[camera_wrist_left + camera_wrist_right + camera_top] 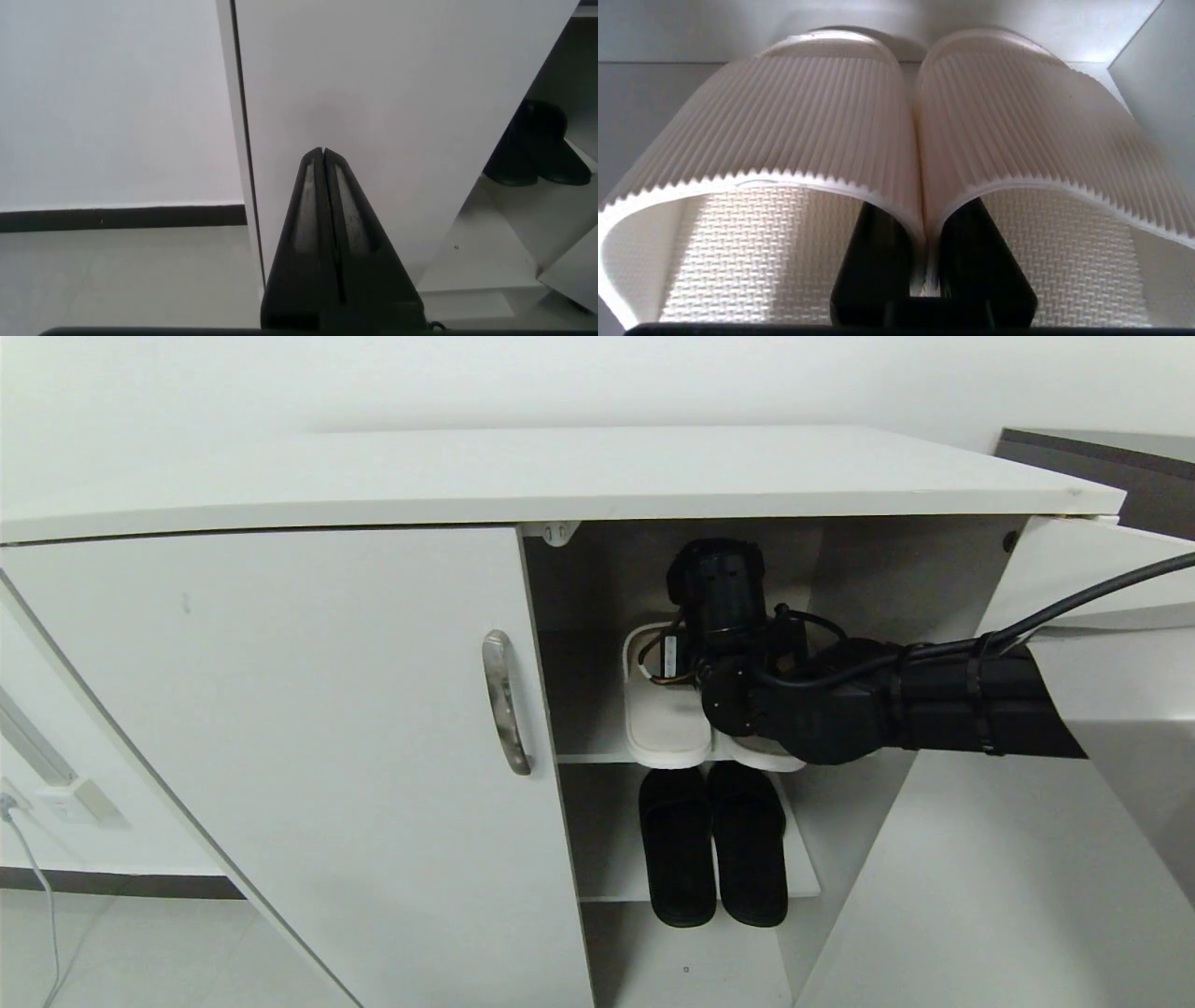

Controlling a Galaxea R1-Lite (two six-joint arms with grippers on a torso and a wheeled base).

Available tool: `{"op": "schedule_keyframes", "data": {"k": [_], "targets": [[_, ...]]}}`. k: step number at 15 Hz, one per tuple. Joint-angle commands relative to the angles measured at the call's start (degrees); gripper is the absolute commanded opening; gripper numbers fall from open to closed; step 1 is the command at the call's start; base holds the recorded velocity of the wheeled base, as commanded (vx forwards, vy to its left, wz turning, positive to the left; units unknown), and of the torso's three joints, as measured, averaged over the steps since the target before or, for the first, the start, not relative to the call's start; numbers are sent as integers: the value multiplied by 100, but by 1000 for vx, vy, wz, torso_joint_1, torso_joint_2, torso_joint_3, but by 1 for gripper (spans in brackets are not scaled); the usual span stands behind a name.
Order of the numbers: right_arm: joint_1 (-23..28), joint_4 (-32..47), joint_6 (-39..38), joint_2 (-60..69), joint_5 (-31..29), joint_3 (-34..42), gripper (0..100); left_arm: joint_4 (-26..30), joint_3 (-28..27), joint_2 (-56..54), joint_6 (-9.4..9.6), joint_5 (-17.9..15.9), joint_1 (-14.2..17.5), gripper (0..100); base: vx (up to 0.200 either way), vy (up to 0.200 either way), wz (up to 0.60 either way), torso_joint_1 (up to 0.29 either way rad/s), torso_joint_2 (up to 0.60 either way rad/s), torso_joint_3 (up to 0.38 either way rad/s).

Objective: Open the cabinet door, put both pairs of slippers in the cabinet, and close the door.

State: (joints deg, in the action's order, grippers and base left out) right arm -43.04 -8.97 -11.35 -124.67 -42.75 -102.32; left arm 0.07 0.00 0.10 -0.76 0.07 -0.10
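Right gripper (923,271) slightly open on white slippers (813,103), one finger under each strap, pair dead ahead at 12 o'clock. On upper shelf (583,728) of cabinet (560,476); black slippers (714,845) on lower shelf (607,859), at 6 o'clock. Toes at 12, long axes 12–6. Left gripper (323,187) pressed closed, empty, facing left door (374,93).

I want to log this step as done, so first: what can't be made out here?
- Head view: the right arm's wrist hides the right claw and the white slippers' toe ends.
- Right wrist view: the slippers' straps cover the claw's tips.
- Left wrist view: the closed door hides part of the black slippers.
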Motion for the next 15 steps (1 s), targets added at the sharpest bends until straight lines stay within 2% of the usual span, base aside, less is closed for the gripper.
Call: {"op": "schedule_keyframes", "data": {"k": [1,2,5,8,13,15], "targets": [[-2,1,1,-4,-5,10,0,1,0,8,-4,1,1,0,0,0,0,0,0,0],[-2,1,1,-4,-5,10,100,1,-9,8,-4,1,1,0,0,0,0,0,0,0],[-29,1,1,66,-23,107,100,1,0,8,-4,10,1,0,0,0,0,0,0,0],[-143,-17,1,479,-40,564,100,-7,-9,8,-4,10,1,0,0,0,0,0,0,0],[-591,-527,-16,1516,-23,1987,100,-7,0,8,5,1,1,0,0,0,0,0,0,0],[-890,-1001,10,2342,329,3130,100,1,0,8,5,1,1,0,0,0,0,0,0,0]]}}
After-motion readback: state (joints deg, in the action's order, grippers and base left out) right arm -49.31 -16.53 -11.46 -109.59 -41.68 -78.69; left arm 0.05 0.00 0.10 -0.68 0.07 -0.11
